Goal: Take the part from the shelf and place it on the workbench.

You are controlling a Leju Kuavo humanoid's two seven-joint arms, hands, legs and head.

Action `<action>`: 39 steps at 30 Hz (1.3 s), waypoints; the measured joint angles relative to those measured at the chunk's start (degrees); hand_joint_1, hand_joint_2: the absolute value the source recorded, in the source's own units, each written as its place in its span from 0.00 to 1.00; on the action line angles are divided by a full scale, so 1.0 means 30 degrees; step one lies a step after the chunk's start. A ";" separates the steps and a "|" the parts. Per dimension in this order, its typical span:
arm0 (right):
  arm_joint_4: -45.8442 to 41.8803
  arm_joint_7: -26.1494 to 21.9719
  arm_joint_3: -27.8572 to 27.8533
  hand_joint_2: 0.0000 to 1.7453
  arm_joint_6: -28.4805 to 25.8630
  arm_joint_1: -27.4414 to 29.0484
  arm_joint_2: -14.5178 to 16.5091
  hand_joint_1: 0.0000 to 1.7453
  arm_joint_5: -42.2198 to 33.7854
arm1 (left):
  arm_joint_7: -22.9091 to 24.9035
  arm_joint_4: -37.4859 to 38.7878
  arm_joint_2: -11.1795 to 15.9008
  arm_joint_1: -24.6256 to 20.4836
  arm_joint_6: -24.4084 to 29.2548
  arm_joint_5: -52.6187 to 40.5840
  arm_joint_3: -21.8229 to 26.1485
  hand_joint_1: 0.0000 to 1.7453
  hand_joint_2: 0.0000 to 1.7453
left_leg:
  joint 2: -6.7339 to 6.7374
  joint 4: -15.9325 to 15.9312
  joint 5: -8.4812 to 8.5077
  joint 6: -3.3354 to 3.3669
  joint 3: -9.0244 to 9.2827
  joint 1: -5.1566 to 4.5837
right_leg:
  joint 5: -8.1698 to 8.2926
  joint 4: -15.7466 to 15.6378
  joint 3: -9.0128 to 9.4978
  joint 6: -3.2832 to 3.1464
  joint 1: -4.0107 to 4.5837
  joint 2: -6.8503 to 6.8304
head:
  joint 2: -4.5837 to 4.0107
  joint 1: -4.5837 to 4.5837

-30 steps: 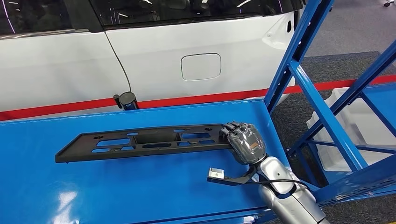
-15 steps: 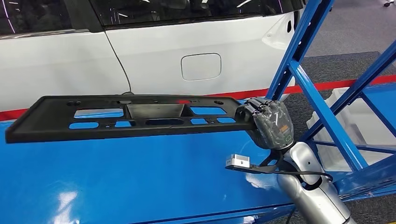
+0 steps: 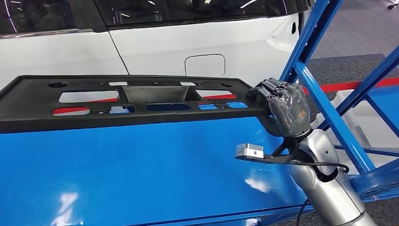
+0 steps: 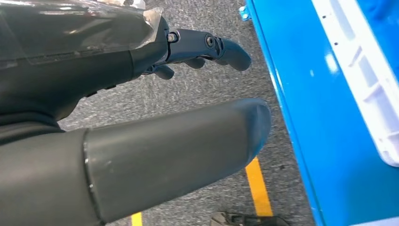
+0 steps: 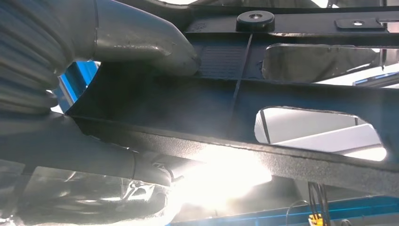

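— Where's the part?

— I see the long black part (image 3: 127,101) lifted clear above the blue table (image 3: 141,179), roughly level; my right robot hand (image 3: 282,110) grips its right end, thumb (image 5: 155,44) pressed underneath.

— And the left?

— My left robot hand (image 4: 141,94) hangs over grey floor (image 4: 197,89), fingers apart, holding nothing.

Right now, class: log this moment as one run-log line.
right hand: grips black part by one end | part: above blue shelf | left hand: holds nothing

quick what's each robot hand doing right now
Left robot hand: open, holding nothing.
Right robot hand: holding one end of the black part.
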 joint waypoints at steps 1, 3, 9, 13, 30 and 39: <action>0.0000 0.0000 0.0002 1.00 0.0067 -0.0088 0.0007 1.00 0.0027 | 0.0153 0.0000 0.0004 -0.0003 -0.0002 -0.0053 -0.0011 0.00 0.00 | 0.0000 0.0000 0.0003 0.0004 0.0000 -0.0008 | 0.0001 0.0000 0.0000 0.0001 -0.0007 0.0001 | 0.0000 0.0000; 0.0000 0.0029 0.0005 1.00 0.0106 -0.0166 0.0015 1.00 0.0157 | 0.0249 0.0000 0.0016 -0.0010 0.0012 -0.0195 -0.0042 0.00 0.00 | 0.0000 0.0001 0.0010 0.0015 0.0001 -0.0018 | 0.0005 0.0000 -0.0002 0.0008 -0.0024 0.0002 | -0.0002 0.0000; 0.0000 0.0143 0.0013 1.00 0.0033 -0.0165 -0.0018 1.00 0.0428 | -0.0169 0.0000 0.0038 -0.0016 0.0504 -0.0854 -0.0256 0.00 0.00 | -0.0001 0.0003 0.0025 0.0038 0.0002 -0.0026 | 0.0014 -0.0001 -0.0005 0.0021 -0.0042 0.0002 | -0.0002 0.0000; 0.0000 0.0153 0.0013 1.00 0.0028 -0.0164 -0.0024 1.00 0.0444 | -0.0205 0.0000 0.0038 -0.0016 0.0570 -0.0904 -0.0283 0.00 0.00 | -0.0001 0.0004 0.0026 0.0040 0.0002 -0.0027 | 0.0014 -0.0001 -0.0004 0.0021 -0.0043 0.0001 | -0.0002 0.0000; 0.0000 -0.0040 0.0151 1.00 -0.1989 0.0525 -0.0724 1.00 0.1279 | -0.7341 -0.2378 -0.1300 -0.0546 0.4127 -0.5693 0.4901 0.00 0.00 | -0.0142 0.0006 0.0040 0.0064 0.0003 -0.0030 | -0.0019 -0.0036 -0.0104 0.0088 -0.0047 -0.0132 | -0.0002 -0.0004; 0.0007 -0.0118 0.0151 1.00 -0.2056 0.0661 -0.1084 1.00 0.1246 | -0.7526 -0.1714 -0.1310 -0.0802 0.4127 -0.5556 0.6918 0.00 0.00 | -0.0177 0.0006 0.0035 0.0092 -0.0001 -0.0084 | -0.0024 -0.0079 -0.0069 0.0106 -0.0046 -0.0177 | 0.0002 0.0000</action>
